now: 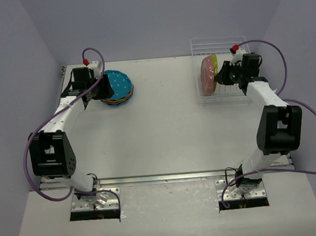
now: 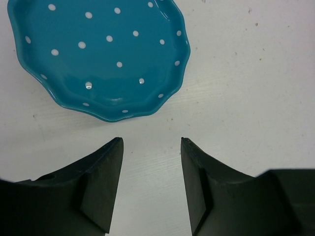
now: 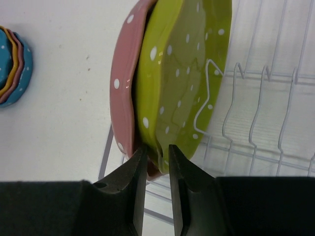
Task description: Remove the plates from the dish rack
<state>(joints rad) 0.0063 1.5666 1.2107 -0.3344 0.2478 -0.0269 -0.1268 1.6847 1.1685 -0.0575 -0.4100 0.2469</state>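
While the left pincer gapes near the blue plate, the right pincer is at the yellow-green plate.

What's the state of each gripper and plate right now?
left gripper: open, empty.
right gripper: narrow around racked plates' lower rims, grip unclear.
blue plate: flat, top of stack.
pink plate: upright in dish rack.
yellow-green plate: upright in rack, against pink plate.
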